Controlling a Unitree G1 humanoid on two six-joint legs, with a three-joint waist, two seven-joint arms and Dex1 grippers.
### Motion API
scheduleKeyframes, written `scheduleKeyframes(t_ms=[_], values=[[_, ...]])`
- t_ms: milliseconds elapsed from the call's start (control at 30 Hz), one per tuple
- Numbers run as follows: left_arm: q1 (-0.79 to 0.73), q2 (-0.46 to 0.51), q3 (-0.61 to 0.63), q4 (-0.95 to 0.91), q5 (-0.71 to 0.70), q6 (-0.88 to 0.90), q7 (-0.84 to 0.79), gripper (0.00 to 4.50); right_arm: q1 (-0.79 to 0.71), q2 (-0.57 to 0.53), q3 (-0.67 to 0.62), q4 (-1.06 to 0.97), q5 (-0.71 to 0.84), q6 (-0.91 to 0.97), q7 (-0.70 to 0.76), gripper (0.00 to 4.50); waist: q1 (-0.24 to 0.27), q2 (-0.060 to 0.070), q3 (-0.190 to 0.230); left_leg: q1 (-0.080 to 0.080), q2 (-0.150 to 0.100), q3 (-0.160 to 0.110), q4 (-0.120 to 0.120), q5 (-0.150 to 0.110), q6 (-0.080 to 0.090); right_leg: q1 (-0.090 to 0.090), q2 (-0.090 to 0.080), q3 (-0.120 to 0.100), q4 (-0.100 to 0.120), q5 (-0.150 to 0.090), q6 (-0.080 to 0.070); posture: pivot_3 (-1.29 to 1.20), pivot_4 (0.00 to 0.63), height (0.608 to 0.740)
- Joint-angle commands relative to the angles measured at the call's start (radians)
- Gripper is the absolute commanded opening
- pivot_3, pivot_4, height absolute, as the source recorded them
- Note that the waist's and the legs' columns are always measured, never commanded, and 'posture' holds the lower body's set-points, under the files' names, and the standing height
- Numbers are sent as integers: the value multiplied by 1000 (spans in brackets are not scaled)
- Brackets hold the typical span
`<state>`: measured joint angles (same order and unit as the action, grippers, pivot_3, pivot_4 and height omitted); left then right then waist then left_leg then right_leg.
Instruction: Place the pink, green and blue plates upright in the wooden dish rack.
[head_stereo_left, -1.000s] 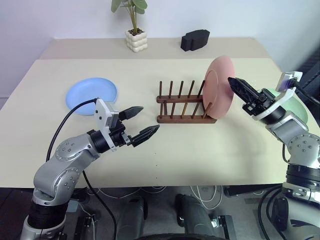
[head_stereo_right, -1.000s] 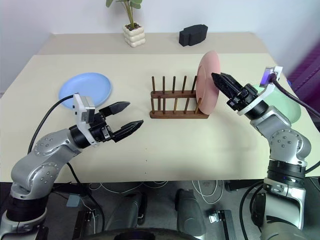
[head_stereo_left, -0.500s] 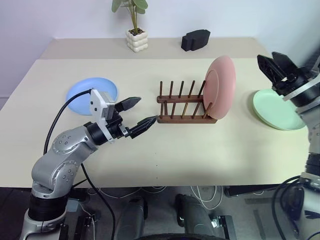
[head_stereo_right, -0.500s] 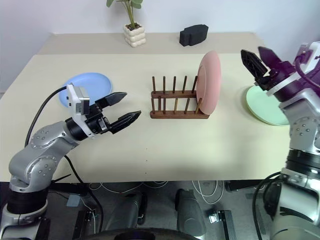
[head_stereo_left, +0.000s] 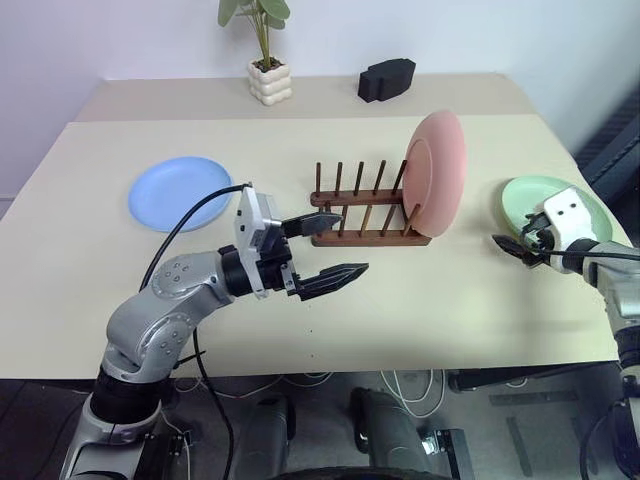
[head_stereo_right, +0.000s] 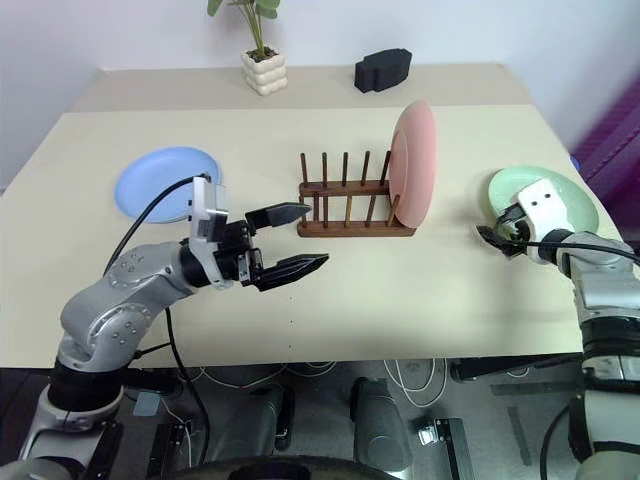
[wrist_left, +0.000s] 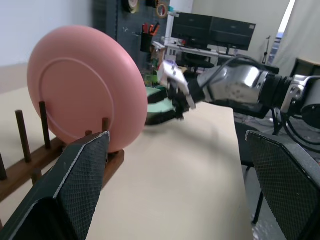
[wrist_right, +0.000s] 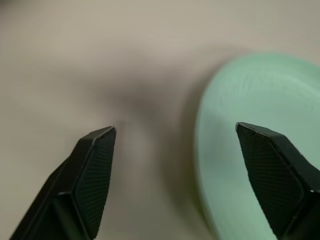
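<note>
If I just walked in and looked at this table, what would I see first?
Probably the pink plate, standing upright at the right end of the wooden dish rack in the middle of the table. Next, the right claw, open beside the green plate lying flat on the right. The blue plate lies flat on the left.

Bright, even light; right wrist view blurred.

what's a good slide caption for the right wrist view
Open right gripper straddling the near rim of the green plate lying flat on the table.
</note>
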<state>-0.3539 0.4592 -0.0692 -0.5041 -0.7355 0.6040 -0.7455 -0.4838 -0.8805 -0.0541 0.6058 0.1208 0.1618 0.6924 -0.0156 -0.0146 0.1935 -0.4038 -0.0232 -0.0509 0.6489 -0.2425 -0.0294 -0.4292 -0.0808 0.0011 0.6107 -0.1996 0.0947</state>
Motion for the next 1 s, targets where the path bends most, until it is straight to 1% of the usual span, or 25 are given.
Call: scheduleKeyframes(t_ms=[33,133,167,233,400,433,600,667,733,833,900,1000], values=[[-3,-5,5,-22,0,-6,12,4500,-57,1,27,100,-87,-84,-38,3884,1,0,0,0,0,0,0,0,0,0,0,0,0,0,0,0,150,736],[9,-9,13,-33,-1,-6,28,4500,-87,12,42,177,-126,-121,-70,3884,1,0,0,1,0,0,1,0,0,1,0,0,0,0,0,0,150,736],[13,-11,16,-37,-3,-6,35,4500,-93,16,46,191,-139,-126,-85,3665,3,0,0,1,0,0,0,0,0,2,0,0,0,0,0,0,150,736],[21,-16,20,-43,-8,-5,50,4500,-95,23,54,203,-162,-125,-108,3055,4,0,0,1,0,0,1,0,0,2,0,0,0,0,0,0,150,736],[27,-28,25,-45,-14,-8,69,4500,-61,52,54,145,-187,-96,-149,419,5,-1,0,1,-1,-1,1,0,0,3,-1,0,-1,0,0,0,150,736],[25,-30,24,-43,-13,-8,70,4500,-53,57,52,128,-190,-89,-158,32,4,-1,0,1,-1,-1,1,0,0,3,-1,0,-1,0,0,0,150,736],[15,-37,19,-37,-11,-9,73,4500,-28,60,76,66,-270,-114,-262,32,3,0,0,2,-1,-1,1,0,0,3,0,0,0,0,0,0,150,736],[14,-38,21,-34,-12,-9,71,4500,-41,55,94,55,-327,-151,-337,32,2,0,0,2,-1,-1,1,0,0,3,0,0,0,0,0,0,150,736],[12,-39,22,-30,-12,-10,69,4500,-72,44,110,50,-395,-193,-433,32,2,0,0,2,-1,-1,1,0,0,3,0,0,0,0,0,0,150,736],[9,-39,23,-26,-11,-11,68,4500,-138,25,95,20,-446,-253,-544,32,-2,1,0,2,-1,0,1,0,0,2,0,1,0,0,0,0,150,736],[9,-40,24,-25,-11,-12,69,4500,-184,12,76,-15,-453,-298,-576,32,-4,1,0,2,-1,1,0,0,0,2,0,2,0,0,0,0,150,736],[12,-47,24,-26,-13,-11,76,4500,-279,-3,56,-86,-439,-378,-577,32,-4,2,1,2,-1,1,0,0,0,1,0,2,0,0,0,0,150,736]])
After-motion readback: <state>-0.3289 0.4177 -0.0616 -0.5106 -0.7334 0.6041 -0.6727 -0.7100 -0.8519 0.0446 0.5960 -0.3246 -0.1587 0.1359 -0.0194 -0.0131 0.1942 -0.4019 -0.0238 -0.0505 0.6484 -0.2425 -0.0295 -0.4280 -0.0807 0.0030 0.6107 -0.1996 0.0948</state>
